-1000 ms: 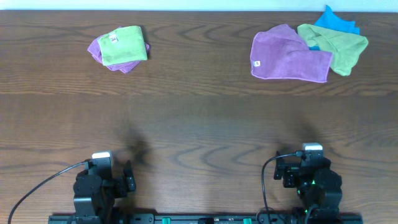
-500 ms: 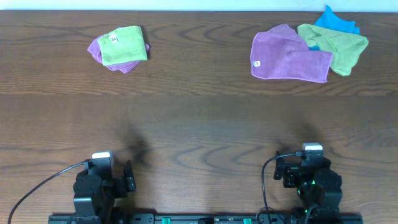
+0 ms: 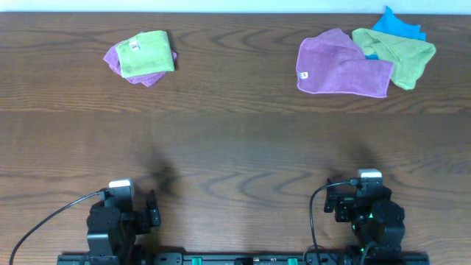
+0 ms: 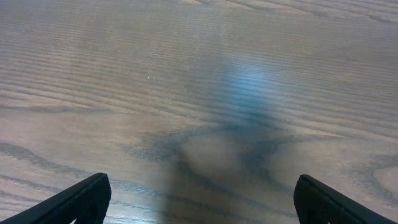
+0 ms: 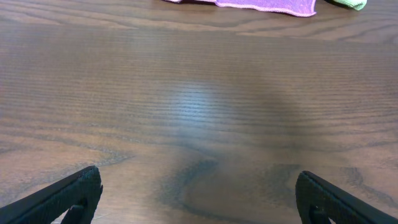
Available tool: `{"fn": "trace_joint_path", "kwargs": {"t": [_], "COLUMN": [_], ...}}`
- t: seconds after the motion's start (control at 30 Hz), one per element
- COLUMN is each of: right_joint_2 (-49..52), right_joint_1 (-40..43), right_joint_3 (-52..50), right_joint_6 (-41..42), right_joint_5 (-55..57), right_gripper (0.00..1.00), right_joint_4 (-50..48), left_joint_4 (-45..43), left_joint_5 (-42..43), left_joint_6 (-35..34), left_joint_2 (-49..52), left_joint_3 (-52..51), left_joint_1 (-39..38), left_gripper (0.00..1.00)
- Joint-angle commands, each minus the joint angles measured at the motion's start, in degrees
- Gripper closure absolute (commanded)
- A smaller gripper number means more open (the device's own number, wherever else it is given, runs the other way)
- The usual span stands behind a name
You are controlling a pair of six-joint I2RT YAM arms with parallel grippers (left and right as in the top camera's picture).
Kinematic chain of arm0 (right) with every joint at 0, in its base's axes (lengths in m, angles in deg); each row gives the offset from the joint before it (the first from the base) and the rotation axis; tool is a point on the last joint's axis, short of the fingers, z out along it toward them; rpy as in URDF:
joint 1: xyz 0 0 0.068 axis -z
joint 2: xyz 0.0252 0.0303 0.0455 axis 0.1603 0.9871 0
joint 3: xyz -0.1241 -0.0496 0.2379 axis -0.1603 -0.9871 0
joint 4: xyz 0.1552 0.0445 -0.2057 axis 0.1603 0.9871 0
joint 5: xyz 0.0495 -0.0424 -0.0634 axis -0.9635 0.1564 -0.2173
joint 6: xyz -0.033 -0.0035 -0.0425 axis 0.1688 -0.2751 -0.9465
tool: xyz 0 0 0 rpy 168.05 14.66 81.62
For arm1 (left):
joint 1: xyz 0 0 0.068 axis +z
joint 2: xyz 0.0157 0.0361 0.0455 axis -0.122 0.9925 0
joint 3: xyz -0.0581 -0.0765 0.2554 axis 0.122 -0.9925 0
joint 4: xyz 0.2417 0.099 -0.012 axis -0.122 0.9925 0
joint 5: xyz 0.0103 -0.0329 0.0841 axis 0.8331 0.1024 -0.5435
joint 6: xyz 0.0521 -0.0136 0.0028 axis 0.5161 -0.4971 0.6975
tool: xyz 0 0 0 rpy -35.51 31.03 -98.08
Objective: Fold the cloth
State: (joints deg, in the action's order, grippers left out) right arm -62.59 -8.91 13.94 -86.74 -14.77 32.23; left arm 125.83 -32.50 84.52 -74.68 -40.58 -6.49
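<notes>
At the near left edge of the wooden surface (image 3: 235,140) we see the left hand (image 4: 200,203) parked low. Its wrist view shows the two fingers (image 4: 84,198) set wide apart at the bottom corners, with only bare wood grain between them. Farther back on the left, a small purple cloth (image 3: 114,60) lies bunched, and a folded lime-green square (image 3: 146,53) sits on top of it.

Moving right, the lilac cloth (image 3: 342,65) lies near the far edge, spread out but rumpled, and nothing grips it. A white tag (image 3: 303,74) shows at its left edge. Its right side meets a loose lime-green cloth (image 3: 397,53), though we cannot tell which one lies over the other. A blue cloth (image 3: 399,26) pokes out behind that.

The right hand (image 5: 199,200) rests at the near right edge, well apart from the lilac cloth. Its fingers are also spread wide over bare wood, and the wrist camera catches only the cloth's near hem at the top of its frame.
</notes>
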Motion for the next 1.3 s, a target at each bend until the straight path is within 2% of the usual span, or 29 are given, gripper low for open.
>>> {"fn": "trace_joint_path", "kwargs": {"t": [0.0,0.23,0.33,0.47,0.6,0.93,1.1,1.27], "right_joint_2": [-0.6,0.4,4.5,17.1,33.6,76.3,91.6,102.2], "right_joint_1": [0.5,0.5,0.7,1.7,2.0,3.4,4.9,5.3], "right_joint_3": [-0.7,-0.4,3.1,16.5,35.0,83.8,96.5,99.6], "right_joint_6": [-0.7,-0.2,3.8,7.1,7.1,8.8,8.8,4.7], "right_joint_5": [-0.9,-1.2,-2.2,-2.2,-2.2,-0.7,-0.9,-3.1], "right_gripper": [0.01,0.01,0.01,0.01,0.01,0.01,0.01,0.01], "right_joint_4": [0.0,0.1,-1.7,-1.4,2.1,19.4,21.1,15.6], "left_joint_4": [0.0,0.0,0.0,0.0,0.0,0.0,0.0,0.0], "left_joint_5": [0.2,0.2,0.2,0.2,0.2,0.2,0.2,0.2], "left_joint_6": [0.4,0.4,0.4,0.4,0.4,0.4,0.4,0.4], "left_joint_2": [-0.4,-0.4,-0.4,-0.4,-0.4,-0.4,-0.4,-0.4], "left_joint_3": [-0.2,-0.2,-0.2,-0.2,-0.2,-0.2,-0.2,-0.2], "left_joint_1": [-0.3,-0.3,-0.3,-0.3,-0.3,-0.3,-0.3,-0.3], "left_gripper": [0.05,0.05,0.05,0.05,0.05,0.05,0.05,0.05]}}
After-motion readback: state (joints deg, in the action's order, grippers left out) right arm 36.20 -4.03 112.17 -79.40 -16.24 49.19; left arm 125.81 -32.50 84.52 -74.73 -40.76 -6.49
